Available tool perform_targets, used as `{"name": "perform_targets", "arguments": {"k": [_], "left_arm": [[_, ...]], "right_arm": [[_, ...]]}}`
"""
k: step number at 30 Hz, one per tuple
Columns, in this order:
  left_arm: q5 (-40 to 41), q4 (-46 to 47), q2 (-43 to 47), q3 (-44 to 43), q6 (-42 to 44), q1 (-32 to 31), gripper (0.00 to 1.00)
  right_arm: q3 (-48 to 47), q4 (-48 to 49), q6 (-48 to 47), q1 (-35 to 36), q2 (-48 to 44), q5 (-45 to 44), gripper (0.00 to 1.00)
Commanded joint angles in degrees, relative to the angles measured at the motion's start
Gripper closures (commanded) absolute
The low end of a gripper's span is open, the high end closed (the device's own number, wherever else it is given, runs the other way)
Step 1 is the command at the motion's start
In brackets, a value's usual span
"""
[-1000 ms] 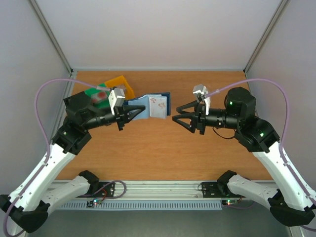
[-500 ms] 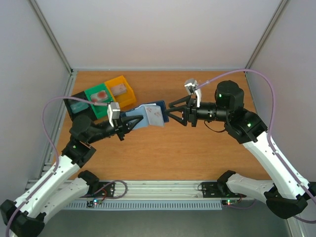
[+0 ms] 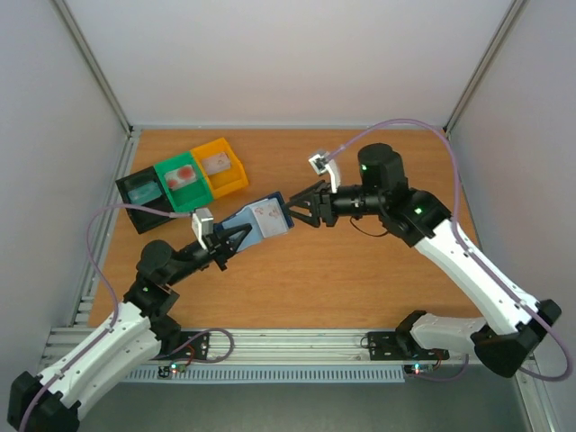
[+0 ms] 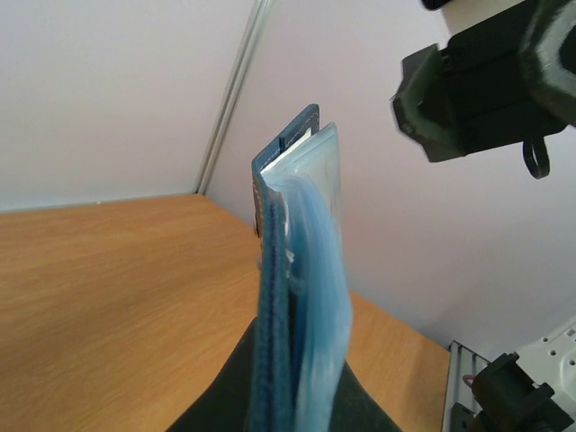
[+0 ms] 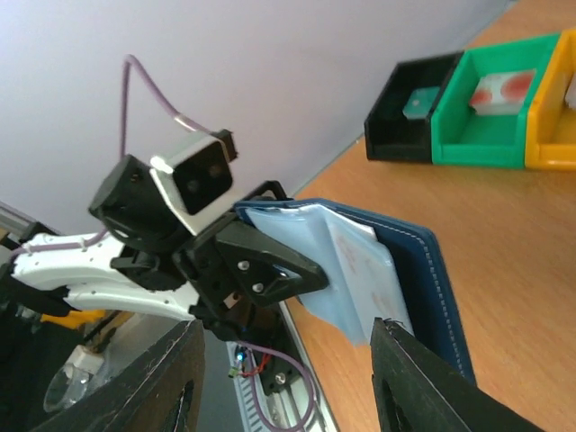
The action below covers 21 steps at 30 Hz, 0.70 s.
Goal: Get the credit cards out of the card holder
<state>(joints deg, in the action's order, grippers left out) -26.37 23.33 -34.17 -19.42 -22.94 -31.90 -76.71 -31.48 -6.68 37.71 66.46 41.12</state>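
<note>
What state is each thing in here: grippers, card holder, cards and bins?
left gripper, shut on the card holder.
right gripper, open, at the holder's free edge.
card holder, held in the air, unfolded.
pale card, in the holder's pocket.
black bin, holds a teal card.
green bin, holds a red-marked card.
yellow bin, holds a whitish card.

The card holder (image 4: 270, 306) runs off the bottom of the left wrist view, its gripped end hidden — only a piece of the right arm (image 4: 486, 81) shows at the top corner. The right wrist view cuts the yellow bin (image 5: 553, 99) at its edge. From above, the marks on the pale card (image 3: 270, 212) are too small to read; whether the right gripper (image 3: 293, 214) touches it is unclear.
</note>
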Motion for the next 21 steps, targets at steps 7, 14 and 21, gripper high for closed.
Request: {"name": "perform_targets", "arguments": {"k": [7,14,21], "left_arm": [[2.8,7.8,3.5,2.8,0.7,1.3,1.00],[2.4,7.9,3.5,3.2,-0.1,1.4,1.00],[0.7,9.2,4.5,3.2,0.0,1.4,1.00]], "right_arm": [[0.0,0.8,-9.0,0.8,7.7,8.9,0.50],[-0.2,0.0,-11.2,0.9,8.7,10.7,0.52],[-1.0,-0.9,-13.0,3.1,9.9,10.3,0.51]]}}
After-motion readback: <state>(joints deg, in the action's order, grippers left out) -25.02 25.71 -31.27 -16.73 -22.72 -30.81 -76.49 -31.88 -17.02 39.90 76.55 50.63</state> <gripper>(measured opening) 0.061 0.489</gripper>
